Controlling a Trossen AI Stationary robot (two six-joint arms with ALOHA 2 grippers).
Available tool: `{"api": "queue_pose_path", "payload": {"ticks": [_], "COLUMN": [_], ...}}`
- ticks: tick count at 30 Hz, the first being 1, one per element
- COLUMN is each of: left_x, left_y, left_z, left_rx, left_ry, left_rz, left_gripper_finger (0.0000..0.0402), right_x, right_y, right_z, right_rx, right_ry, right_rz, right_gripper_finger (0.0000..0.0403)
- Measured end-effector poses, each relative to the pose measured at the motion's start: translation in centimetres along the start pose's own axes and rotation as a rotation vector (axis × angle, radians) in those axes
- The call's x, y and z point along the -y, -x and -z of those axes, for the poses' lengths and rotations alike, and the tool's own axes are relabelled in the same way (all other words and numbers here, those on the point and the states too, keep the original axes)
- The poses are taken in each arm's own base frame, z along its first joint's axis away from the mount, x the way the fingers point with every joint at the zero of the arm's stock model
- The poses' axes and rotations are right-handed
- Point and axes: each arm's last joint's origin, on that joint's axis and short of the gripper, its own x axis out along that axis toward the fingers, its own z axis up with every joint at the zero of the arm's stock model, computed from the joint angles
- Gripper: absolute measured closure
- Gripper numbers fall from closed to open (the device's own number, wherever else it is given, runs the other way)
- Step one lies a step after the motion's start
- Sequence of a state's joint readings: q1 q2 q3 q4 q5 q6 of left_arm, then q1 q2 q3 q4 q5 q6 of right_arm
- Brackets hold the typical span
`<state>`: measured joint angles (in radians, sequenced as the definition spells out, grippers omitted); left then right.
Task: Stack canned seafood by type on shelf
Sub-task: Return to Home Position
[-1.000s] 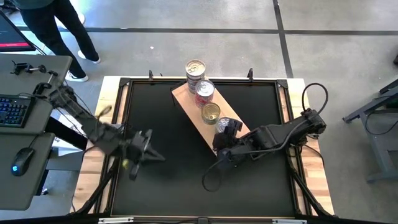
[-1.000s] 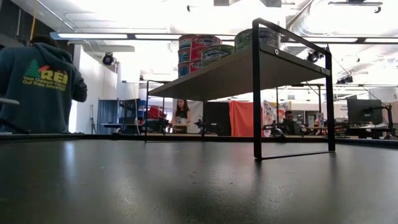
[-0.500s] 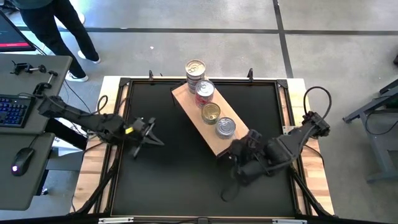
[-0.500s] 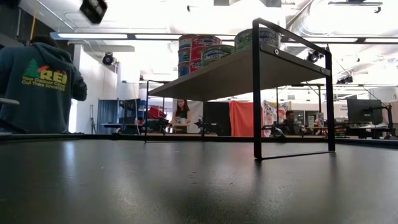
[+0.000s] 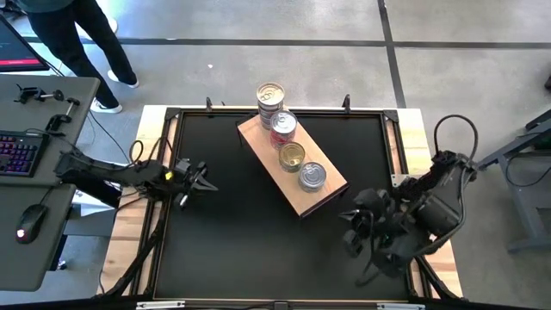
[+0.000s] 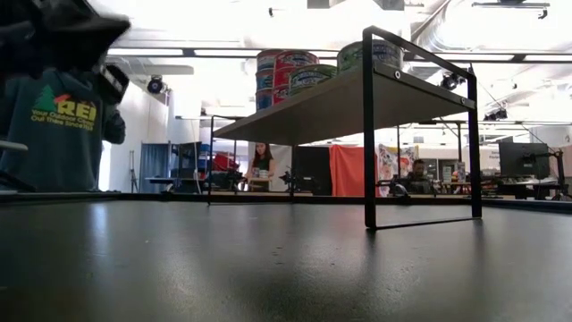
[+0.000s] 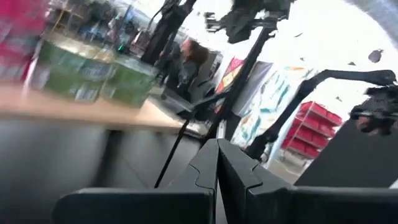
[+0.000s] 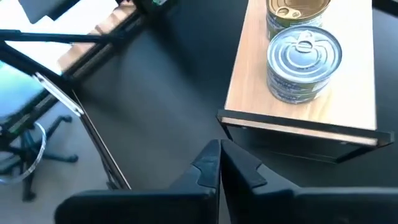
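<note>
Wooden shelf (image 5: 312, 200) — 4 can stacks (image 5: 292, 157) atop

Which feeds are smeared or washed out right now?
Left wrist view: cans and shelf smeared by motion, bright background washed out. Low view: ceiling lights glare; a dark arm blurs top left. High and right wrist views: cans read clean.

Keyboard (image 5: 18, 156), mouse (image 5: 26, 222) on desk (image 5: 39, 263).
</note>
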<state>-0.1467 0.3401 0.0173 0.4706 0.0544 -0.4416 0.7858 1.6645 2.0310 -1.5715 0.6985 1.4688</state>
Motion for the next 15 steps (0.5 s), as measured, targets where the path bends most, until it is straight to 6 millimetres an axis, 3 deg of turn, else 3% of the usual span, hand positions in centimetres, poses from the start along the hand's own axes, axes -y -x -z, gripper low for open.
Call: {"api": "queue_pose_path", "payload": {"ticks": [4, 9, 15], "left_x": [-0.4, -0.6, -0.7], "left_y": [0.4, 0.5, 0.5], "left_z": [0.7, 0.9, 1.1], "left_rx": [-0.061, -0.073, -0.086], "left_ry": [0.031, 0.058, 0.084], "left_rz": [-0.041, -0.081, -0.098], "left_gripper_finger": [0.0401, 0.0402, 0.0401], "right_x": [-0.1, 0.1, 3.1], "right_y": [-0.5, -2.7, -5.7], "right_z": [1.8, 4.9, 5.3], "right_rx": [0.013, 0.043, 0.065], "right_ry": [-0.032, -0.092, -0.065], "right_rz": [0.018, 0.007, -0.196], "right_gripper_finger": [0.0401, 0.0403, 0.0403]}}
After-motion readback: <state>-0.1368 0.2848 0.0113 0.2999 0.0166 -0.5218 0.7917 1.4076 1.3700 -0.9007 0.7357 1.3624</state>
